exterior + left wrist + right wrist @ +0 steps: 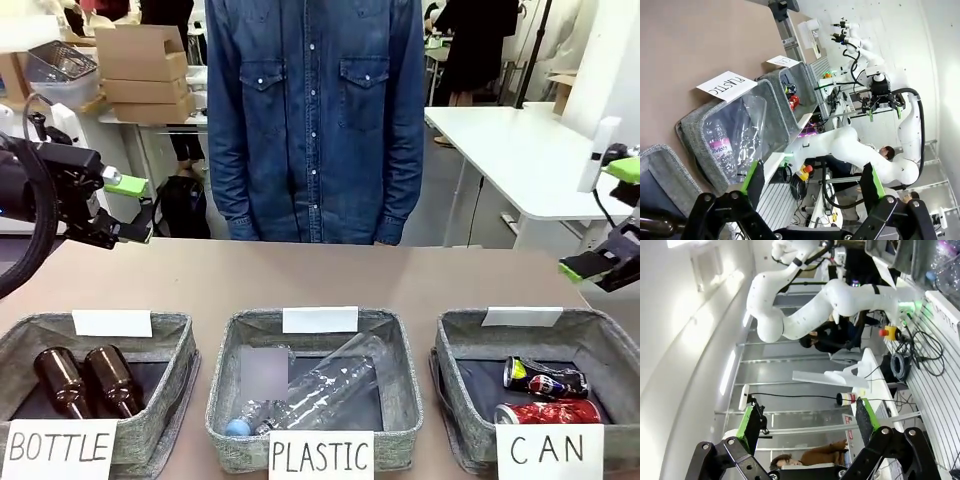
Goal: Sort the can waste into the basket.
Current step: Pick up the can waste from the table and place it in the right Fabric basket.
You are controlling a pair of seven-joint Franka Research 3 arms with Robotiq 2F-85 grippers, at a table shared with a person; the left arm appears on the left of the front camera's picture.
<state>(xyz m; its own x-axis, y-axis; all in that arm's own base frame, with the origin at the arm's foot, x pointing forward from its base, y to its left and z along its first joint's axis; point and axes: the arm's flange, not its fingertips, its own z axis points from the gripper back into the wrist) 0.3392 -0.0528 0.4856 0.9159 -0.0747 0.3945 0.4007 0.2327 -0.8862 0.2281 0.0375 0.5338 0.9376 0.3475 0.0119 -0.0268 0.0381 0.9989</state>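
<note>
Three grey woven-fabric baskets sit nearest us along the near edge of the brown table (320, 275), each with a white card: "BOTTLE" at our left, "PLASTIC" in the middle, "CAN" at our right. Inside the CAN basket (460, 340) we see both pieces of can waste lying on their sides on its dark lining: a dark blue-black metal drink can (545, 380) and, just in front of it, a shiny red metal can (545, 411). Two brown glass bottles (88, 381) lie in the BOTTLE basket (150, 330), and clear plastic bottles (310, 392) lie in the PLASTIC basket (395, 360).

Our left gripper (132, 210) hangs above the table's far left with its green-padded fingers spread wide, holding nothing. Our right gripper (607, 220) hangs at the right edge, above the CAN basket's far side, likewise spread wide and empty.

A person in a denim shirt (315, 120) stands at the far side.

We judge the sorting finished: no can lies loose on the table.
</note>
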